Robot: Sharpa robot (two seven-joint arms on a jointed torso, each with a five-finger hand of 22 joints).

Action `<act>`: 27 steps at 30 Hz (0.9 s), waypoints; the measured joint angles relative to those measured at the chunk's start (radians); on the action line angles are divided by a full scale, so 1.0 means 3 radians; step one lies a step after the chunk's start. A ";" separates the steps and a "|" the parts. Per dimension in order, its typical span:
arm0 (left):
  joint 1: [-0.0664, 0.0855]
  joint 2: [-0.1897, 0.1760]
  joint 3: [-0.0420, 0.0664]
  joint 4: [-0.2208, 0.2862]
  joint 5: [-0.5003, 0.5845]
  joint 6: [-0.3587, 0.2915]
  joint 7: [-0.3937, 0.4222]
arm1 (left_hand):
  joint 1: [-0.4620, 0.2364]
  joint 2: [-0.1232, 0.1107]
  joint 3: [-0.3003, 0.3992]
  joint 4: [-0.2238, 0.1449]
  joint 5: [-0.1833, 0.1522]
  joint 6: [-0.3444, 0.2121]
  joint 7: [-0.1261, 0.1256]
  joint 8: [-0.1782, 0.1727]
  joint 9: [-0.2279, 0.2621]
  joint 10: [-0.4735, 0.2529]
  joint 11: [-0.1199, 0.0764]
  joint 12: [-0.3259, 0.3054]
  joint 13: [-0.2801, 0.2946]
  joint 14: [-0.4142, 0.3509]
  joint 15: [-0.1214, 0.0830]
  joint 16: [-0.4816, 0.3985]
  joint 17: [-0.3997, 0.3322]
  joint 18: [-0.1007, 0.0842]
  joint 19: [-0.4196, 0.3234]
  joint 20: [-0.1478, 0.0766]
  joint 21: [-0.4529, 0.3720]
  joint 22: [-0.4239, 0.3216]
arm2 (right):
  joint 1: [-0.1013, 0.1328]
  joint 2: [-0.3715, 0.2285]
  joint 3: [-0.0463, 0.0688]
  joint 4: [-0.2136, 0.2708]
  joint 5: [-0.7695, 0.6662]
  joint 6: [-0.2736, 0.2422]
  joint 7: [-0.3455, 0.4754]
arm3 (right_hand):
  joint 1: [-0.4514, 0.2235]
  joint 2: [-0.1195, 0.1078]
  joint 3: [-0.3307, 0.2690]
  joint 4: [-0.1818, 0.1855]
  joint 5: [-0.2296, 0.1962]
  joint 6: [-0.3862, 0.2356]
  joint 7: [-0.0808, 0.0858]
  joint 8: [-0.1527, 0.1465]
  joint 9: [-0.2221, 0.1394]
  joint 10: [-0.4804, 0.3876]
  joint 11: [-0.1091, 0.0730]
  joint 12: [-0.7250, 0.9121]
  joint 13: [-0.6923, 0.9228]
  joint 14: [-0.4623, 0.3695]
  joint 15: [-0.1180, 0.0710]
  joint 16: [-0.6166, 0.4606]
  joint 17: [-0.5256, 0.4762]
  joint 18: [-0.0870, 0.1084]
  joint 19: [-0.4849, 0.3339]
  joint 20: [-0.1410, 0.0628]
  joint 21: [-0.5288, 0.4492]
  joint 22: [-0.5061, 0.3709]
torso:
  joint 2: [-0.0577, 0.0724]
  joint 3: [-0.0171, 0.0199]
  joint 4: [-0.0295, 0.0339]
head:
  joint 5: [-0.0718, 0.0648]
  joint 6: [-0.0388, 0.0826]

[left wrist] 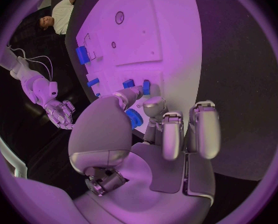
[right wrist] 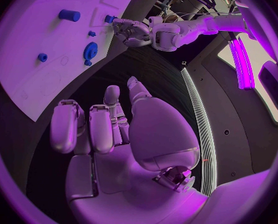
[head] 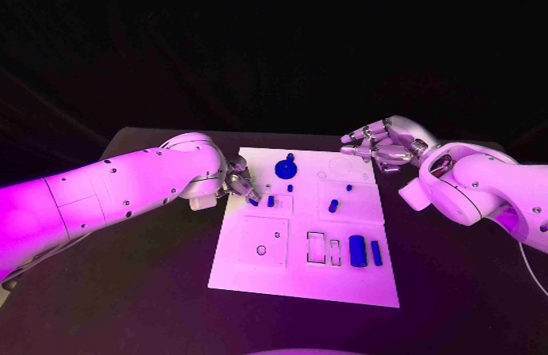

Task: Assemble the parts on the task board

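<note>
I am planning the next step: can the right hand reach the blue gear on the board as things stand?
Probably yes. The right hand hovers open beside the task board, and nothing lies between it and the blue gear; the left hand works at the opposite edge.

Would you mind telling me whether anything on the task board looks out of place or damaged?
Nothing stands out. The task board lies flat and whole, its blue parts sit tidily on it, and nothing has spilled onto the table.
</note>
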 measured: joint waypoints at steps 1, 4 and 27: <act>0.0001 0.0009 0.0000 -0.0006 -0.0002 0.0003 -0.0013 | -0.0027 -0.0006 0.0011 -0.0011 0.0000 0.0000 0.0000 0.0007 -0.0002 0.0000 0.0000 0.0000 0.0000 -0.0005 -0.0005 0.0000 0.0000 0.0000 0.0000 0.0000 0.0000 0.0000 | 0.0000 0.0000 0.0000 0.0000 0.0000 0.0000 0.0000 | 0.0000 0.0000 0.0000 0.0000 0.0000 0.0000 0.0000 0.0000 0.0000 0.0000 0.0000 0.0000 0.0000 0.0000 0.0000 0.0000 0.0000 0.0000 0.0000 0.0000 0.0000 0.0000 | 0.0000 0.0000 0.0001 | 0.0000 0.0001; 0.0005 0.0036 0.0002 -0.0023 -0.0008 0.0015 -0.0057 | -0.0087 -0.0017 0.0088 -0.0090 0.0000 0.0016 -0.0005 0.0024 -0.0011 0.0001 -0.0001 0.0000 0.0000 -0.0005 -0.0005 0.0000 0.0000 0.0000 0.0000 0.0000 0.0000 0.0000 | 0.0000 0.0001 0.0000 0.0002 0.0000 0.0001 0.0000 | 0.0000 0.0000 0.0000 0.0000 0.0015 0.0000 0.0000 0.0000 0.0000 0.0000 0.0000 0.0000 0.0000 0.0000 0.0000 0.0000 0.0000 0.0000 0.0000 0.0000 0.0000 -0.0003 | 0.0000 0.0000 0.0001 | 0.0000 0.0003; 0.0007 0.0088 0.0003 -0.0044 -0.0157 0.0088 -0.0213 | -0.0360 -0.0112 -0.0410 0.0019 -0.0002 0.0152 -0.0117 0.0022 -0.0064 0.0018 -0.0018 0.0022 0.0013 -0.0006 -0.0029 0.0000 -0.0001 0.0000 0.0000 -0.0024 0.0000 0.0000 | 0.0000 -0.0007 0.0000 0.0017 0.0004 0.0016 0.0003 | 0.0000 0.0000 -0.0014 0.0014 0.0014 0.0000 0.0000 0.0000 0.0000 0.0000 0.0000 0.0000 -0.0010 0.0000 0.0000 0.0000 -0.0003 0.0000 0.0000 0.0000 -0.0011 -0.0013 | 0.0002 -0.0002 0.0001 | -0.0003 -0.0016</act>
